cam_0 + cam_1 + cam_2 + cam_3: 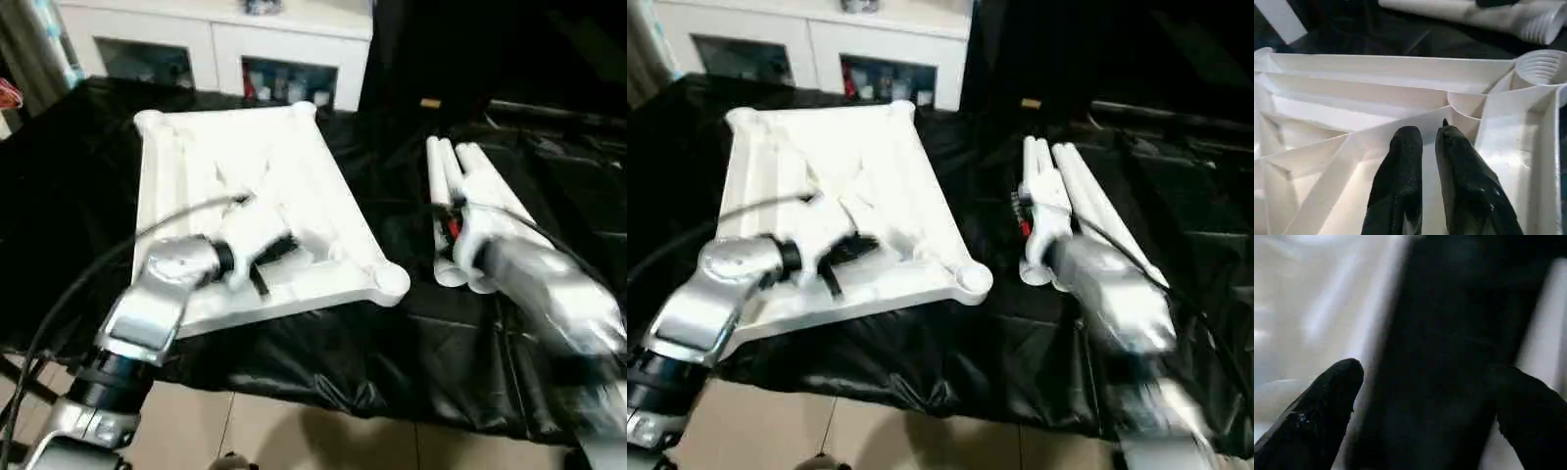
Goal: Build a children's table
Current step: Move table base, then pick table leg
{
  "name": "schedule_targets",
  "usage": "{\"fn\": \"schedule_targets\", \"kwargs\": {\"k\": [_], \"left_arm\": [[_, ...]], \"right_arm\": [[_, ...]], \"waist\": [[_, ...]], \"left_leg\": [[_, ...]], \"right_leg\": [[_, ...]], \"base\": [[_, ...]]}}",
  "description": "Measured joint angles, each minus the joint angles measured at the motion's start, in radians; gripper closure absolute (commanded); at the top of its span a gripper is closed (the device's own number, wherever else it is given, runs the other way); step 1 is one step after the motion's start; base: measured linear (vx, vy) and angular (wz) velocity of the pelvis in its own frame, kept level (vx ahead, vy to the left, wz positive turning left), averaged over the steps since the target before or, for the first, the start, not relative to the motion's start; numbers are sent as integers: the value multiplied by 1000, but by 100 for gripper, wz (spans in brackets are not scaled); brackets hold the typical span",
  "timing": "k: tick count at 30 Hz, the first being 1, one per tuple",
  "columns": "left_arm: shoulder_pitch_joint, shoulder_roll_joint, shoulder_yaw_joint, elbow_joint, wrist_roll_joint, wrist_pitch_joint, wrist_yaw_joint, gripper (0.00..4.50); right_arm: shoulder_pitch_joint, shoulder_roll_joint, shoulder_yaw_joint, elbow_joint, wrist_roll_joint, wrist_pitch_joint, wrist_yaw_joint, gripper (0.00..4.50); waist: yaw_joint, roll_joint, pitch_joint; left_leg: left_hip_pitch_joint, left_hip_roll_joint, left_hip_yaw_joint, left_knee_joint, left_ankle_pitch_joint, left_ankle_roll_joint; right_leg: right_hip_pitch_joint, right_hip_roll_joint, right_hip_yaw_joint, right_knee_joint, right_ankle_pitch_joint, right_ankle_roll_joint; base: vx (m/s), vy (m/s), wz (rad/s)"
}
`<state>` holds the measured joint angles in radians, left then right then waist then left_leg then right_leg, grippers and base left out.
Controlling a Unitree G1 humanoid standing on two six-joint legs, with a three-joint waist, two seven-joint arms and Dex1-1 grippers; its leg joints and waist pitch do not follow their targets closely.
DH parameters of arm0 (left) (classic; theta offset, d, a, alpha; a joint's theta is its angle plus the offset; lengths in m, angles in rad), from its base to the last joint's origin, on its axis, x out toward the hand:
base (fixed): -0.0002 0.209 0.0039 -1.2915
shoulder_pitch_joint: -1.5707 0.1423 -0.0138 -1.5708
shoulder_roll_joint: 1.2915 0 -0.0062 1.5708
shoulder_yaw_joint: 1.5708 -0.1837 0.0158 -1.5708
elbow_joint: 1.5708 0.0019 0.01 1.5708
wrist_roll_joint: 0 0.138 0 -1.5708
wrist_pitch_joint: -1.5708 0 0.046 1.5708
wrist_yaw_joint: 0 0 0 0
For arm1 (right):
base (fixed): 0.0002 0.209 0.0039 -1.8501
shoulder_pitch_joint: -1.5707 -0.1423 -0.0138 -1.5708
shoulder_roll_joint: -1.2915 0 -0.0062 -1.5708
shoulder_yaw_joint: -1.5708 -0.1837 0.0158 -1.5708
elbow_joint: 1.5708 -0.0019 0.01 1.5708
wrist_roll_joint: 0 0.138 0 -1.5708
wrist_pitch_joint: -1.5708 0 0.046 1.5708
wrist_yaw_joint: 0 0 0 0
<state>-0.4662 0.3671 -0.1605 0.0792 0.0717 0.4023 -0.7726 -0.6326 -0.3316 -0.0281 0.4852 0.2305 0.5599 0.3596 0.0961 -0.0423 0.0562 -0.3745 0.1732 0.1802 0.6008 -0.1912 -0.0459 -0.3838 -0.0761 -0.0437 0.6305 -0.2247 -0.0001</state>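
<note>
The children's table top point(255, 166) lies upside down on black cloth, ribs up, with round sockets at its corners point(390, 279). My left gripper point(1428, 131) hovers low over the ribs near the top's front edge, also seen from the head point(279, 255). Its black fingers point(1403, 166) stand barely apart with nothing between them. Several white legs point(470, 171) lie side by side on the cloth to the right of the top. Above their near ends is my right gripper point(1430, 374), its fingers point(1327, 396) spread wide and empty. In the head views its white wrist housing point(468, 235) covers it.
A white glass-door cabinet point(216, 44) stands behind the work surface. The black cloth point(323, 352) hangs over the front edge, with tiled floor point(294, 431) below. A black cable point(147, 230) runs along my left forearm across the top.
</note>
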Motion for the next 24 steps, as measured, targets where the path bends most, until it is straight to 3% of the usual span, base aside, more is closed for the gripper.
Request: {"fn": "schedule_targets", "kwargs": {"k": [10, 18, 24], "left_arm": [[45, 14, -36, -139, -34, 103, -32, 290], [93, 62, -51, -264, -62, 177, -76, 279], [107, 75, -54, -308, -89, 208, -87, 279]], "right_arm": [[-234, 48, -40, 444, -55, -162, -182, 0], [-288, 54, -46, 627, -79, -265, -254, 0], [-320, 50, -80, 695, -87, -309, -272, 0]], "waist": [[-2, -5, 2], [5, -6, 2], [6, -6, 2]], "left_leg": [[-13, 2, 0, 0, 6, 3], [-12, 2, 0, 2, 7, -2], [-11, 2, 0, 2, 10, -3]], "right_leg": [[-16, 0, -1, 8, 0, 0], [-17, 0, -1, 15, 0, -1], [-17, 0, -2, 16, 1, -1]], "base": [[0, 0, 0], [0, 0, 0], [0, 0, 0]]}}
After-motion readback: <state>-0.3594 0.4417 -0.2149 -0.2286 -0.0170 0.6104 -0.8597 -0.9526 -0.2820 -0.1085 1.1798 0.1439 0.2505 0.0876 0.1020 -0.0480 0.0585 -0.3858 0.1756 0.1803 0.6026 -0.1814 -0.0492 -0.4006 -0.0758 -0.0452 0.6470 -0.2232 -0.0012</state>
